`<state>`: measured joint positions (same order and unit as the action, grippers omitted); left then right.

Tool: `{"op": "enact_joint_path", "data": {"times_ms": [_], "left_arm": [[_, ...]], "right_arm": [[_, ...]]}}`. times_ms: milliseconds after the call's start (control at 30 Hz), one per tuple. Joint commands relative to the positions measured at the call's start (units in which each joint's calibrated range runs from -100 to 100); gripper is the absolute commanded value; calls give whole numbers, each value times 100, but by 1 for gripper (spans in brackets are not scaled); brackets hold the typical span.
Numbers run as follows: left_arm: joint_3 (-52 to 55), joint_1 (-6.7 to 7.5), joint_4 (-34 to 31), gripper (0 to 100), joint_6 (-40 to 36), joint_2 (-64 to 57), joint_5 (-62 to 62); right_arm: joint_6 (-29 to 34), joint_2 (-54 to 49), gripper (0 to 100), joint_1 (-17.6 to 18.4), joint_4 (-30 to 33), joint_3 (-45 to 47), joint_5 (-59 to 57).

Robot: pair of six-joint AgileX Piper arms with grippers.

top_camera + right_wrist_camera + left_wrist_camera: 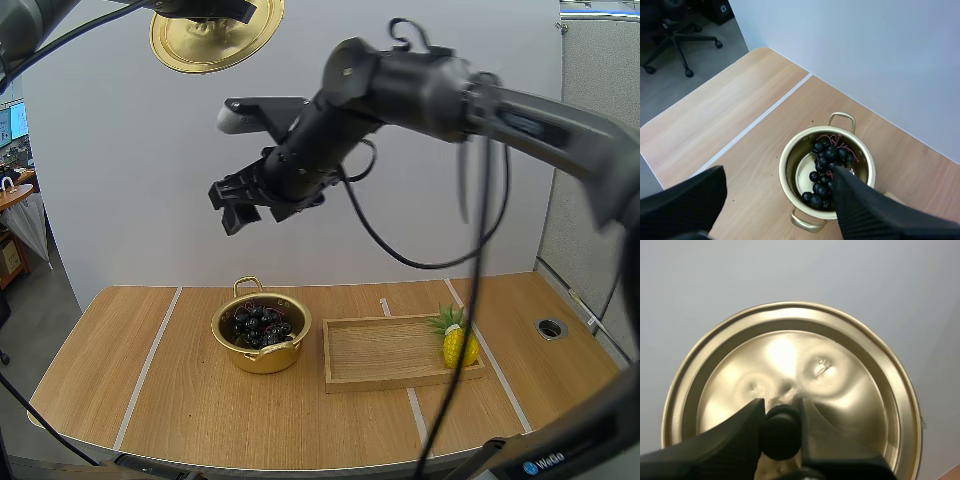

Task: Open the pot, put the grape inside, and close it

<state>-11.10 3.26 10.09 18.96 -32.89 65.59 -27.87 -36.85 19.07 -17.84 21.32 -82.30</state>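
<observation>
The left gripper [781,409] is pinching the black knob [781,432] of the gold lid [790,355] between its 2 fingers, jaws narrowed tight onto it; the lid is hanging just beyond those jaws, high above the table [150,390] and well apart from the pot [262,357]. The right gripper [779,172] is hovering with its jaws standing wide and holding nothing; the pot is sitting well below them, partly behind the right one, and the bunch of grapes [827,167] is lying inside it, so closing the pot looks like the 1 step left.

Several things could be going wrong from here. The right arm is hanging between the left jaws and the pot; if the lid is coming down before that arm is clearing, the 2 could be colliding. The knob is small and round and is being gripped only at the tips; the lid could be swinging or slipping and landing cocked on the rim. The grapes are piling toward 1 side of the pot; a high berry or stem could be propping the lid. An off-centre touch could be shoving the pot toward the wooden tray [390,352] just beside it, off to 1 side of the right jaws.
</observation>
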Motion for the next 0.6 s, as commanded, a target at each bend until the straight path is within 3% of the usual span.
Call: {"op": "enact_joint_path", "data": {"times_ms": [0, 333, 567], "left_arm": [[-64, 12, -10, 0, -62, -46, -247], [-64, 12, -10, 0, -62, -46, -247], [-64, 12, -10, 0, -62, -46, -247]], "right_arm": [[30, -795, 100, -3, 67, 476, -82], [93, -2953, 100, -3, 189, 2360, -96], [332, -4002, 100, -3, 604, 3057, -96]]}}
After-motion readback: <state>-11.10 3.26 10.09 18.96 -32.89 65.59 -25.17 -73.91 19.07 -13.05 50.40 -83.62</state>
